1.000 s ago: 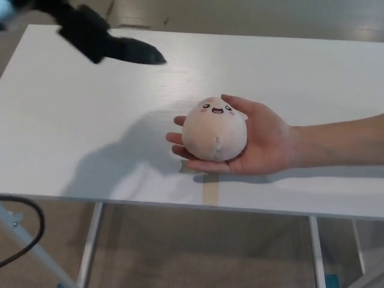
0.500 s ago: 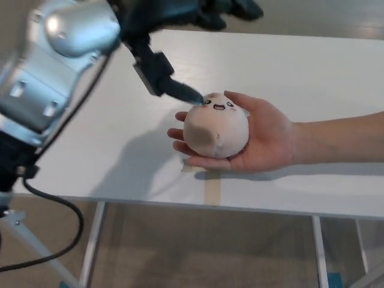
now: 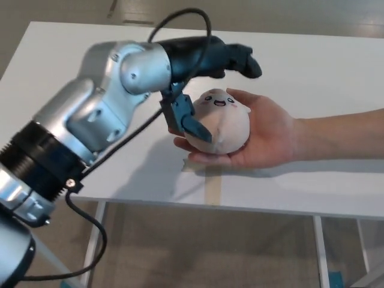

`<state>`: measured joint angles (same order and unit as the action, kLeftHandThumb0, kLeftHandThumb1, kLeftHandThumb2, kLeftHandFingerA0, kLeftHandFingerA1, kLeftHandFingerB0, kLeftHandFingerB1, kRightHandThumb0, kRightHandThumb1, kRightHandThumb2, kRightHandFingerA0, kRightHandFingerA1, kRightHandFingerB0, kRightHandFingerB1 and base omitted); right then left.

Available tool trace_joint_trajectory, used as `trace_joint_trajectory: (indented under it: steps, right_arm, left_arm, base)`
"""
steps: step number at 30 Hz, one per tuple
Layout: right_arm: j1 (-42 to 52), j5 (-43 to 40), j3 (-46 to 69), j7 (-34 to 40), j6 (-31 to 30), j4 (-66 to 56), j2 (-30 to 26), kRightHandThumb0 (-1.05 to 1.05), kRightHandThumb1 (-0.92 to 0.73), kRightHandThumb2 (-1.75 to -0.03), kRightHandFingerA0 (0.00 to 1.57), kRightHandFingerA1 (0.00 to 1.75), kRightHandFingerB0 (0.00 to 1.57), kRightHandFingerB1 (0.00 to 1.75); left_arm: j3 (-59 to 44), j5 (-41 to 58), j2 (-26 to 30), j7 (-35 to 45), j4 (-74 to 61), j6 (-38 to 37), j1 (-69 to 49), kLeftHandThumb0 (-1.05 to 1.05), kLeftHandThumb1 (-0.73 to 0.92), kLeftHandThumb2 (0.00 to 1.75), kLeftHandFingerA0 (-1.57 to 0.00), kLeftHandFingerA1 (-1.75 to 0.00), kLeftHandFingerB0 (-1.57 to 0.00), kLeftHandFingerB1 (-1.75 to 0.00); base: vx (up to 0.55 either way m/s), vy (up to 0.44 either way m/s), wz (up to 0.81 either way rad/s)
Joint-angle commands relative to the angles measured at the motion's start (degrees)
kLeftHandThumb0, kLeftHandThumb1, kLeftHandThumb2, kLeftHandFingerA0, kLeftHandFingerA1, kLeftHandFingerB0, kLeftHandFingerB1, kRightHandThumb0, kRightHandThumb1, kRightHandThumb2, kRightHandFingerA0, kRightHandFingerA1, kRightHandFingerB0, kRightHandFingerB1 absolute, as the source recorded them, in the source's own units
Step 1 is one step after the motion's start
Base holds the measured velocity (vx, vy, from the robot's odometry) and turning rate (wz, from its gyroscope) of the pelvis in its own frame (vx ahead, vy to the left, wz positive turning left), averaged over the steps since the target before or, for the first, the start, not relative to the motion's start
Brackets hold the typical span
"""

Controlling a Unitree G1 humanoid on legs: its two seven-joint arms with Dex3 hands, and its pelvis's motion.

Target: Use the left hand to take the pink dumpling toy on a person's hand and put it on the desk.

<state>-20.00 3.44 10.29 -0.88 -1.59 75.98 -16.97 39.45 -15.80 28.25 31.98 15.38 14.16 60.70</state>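
Note:
The pink dumpling toy (image 3: 223, 123), round with a small smiling face on top, rests in a person's upturned palm (image 3: 268, 135) above the white desk (image 3: 72, 72). My left hand (image 3: 207, 78) comes in from the left on its silver arm and reaches over the toy. Its upper fingers (image 3: 240, 59) arch above and behind the toy, while the thumb (image 3: 191, 123) lies against the toy's left side. The fingers stand apart around the toy and have not closed on it. My right hand is not in the head view.
The person's forearm (image 3: 342, 137) stretches off to the right edge. A strip of tan tape (image 3: 212, 187) marks the desk's front edge under the palm. White desk legs (image 3: 91, 246) and a black cable (image 3: 90, 264) show below.
My left arm has swung in from the upper left and dropped lower; the hand now straddles the toy with its thumb on the toy's left side. The person's hand holds still.

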Motion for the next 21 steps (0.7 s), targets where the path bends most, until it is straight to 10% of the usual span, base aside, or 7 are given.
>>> trace_joint_trajectory:
  steps: [1,21]
  right_arm:
    - [0.4,-0.3,-0.1,-1.2,-1.2,0.2,-0.4,-0.22,-0.69,-0.61,0.61,0.43,0.56,0.43]
    - [0.1,-0.3,0.0,-1.0,-1.4,0.1,-0.2,-0.21,-0.68,-0.6,0.61,0.44,0.57,0.44]
  left_arm:
    - [1.5,-7.5,-3.2,-0.9,1.4,1.5,-0.6,-0.28,0.17,0.8,-0.09,-0.51,-0.08,-0.5]
    - [1.3,-15.4,-6.9,-2.0,6.7,-1.8,-5.9,-0.27,0.19,0.82,-0.09,-0.51,-0.08,-0.5]
  base:
    - [0.0,0.0,0.0]
    - [0.0,0.0,0.0]
